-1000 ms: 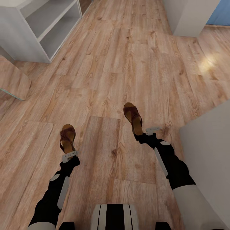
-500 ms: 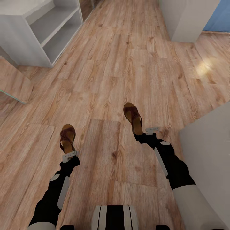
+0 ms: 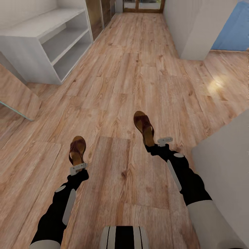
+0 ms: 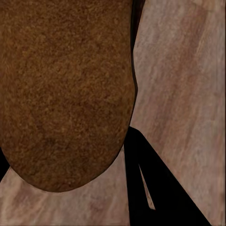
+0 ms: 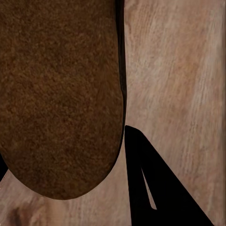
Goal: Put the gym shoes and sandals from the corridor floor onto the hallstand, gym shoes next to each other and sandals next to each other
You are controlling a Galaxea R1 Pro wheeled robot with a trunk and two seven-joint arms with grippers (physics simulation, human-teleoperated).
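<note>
Head view: sandals point(image 3: 76, 149) point(image 3: 144, 126) held, open corridor floor point(image 3: 138, 69) ahead.

floor point(image 3: 138, 76): wood-grain planks | on it: grey hallstand point(image 3: 45, 41), shelves bare

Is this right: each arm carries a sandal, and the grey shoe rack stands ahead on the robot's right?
Not quite. The shoe rack stands ahead on the robot's left, as the head view shows. The rest holds: the left gripper carries one sandal and the right gripper the other sandal.
</note>
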